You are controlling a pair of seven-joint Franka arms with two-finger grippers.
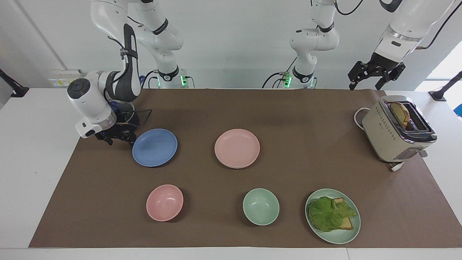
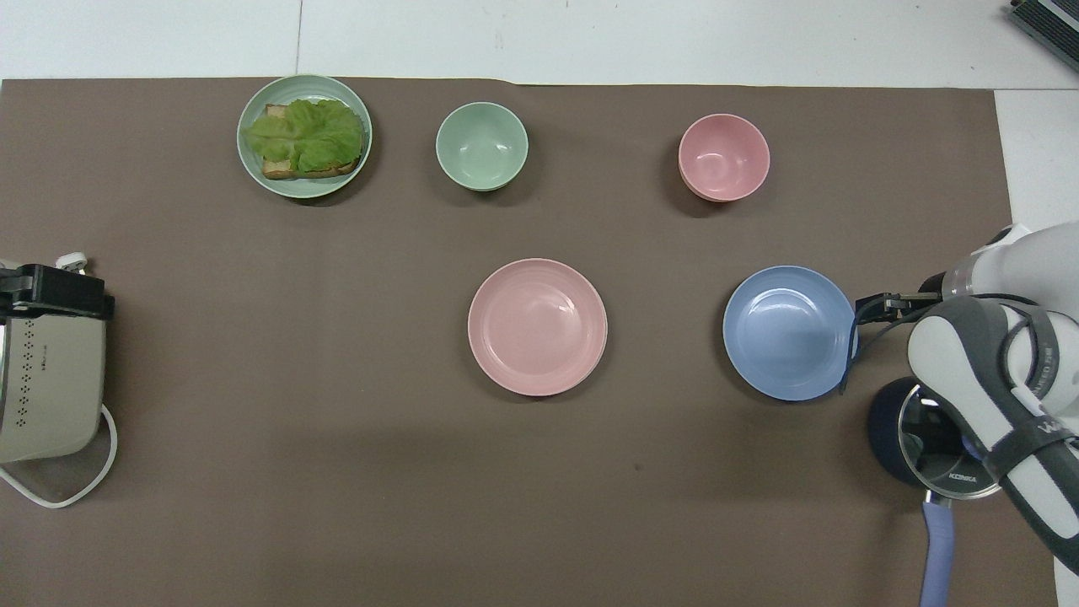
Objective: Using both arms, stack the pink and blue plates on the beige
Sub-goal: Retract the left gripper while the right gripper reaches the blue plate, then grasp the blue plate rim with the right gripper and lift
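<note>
The blue plate [image 1: 154,147] [image 2: 790,332] lies flat on the brown mat toward the right arm's end. My right gripper [image 1: 119,139] [image 2: 866,305] hangs low and open at that plate's rim, with nothing between its fingers. Whether it touches the rim I cannot tell. The pink plate [image 1: 237,148] [image 2: 537,326] lies mid-table. A thin pale rim under its edge is the beige plate [image 1: 235,167], otherwise covered. My left gripper [image 1: 375,77] [image 2: 93,293] waits open and empty, raised high over the toaster's end of the table.
A cream toaster [image 1: 397,130] with bread stands at the left arm's end. A dark pot with a glass lid [image 2: 944,438] sits beside the right arm. Farther from the robots are a pink bowl [image 1: 164,202], a green bowl [image 1: 260,206] and a green plate [image 1: 346,236] holding lettuce on toast.
</note>
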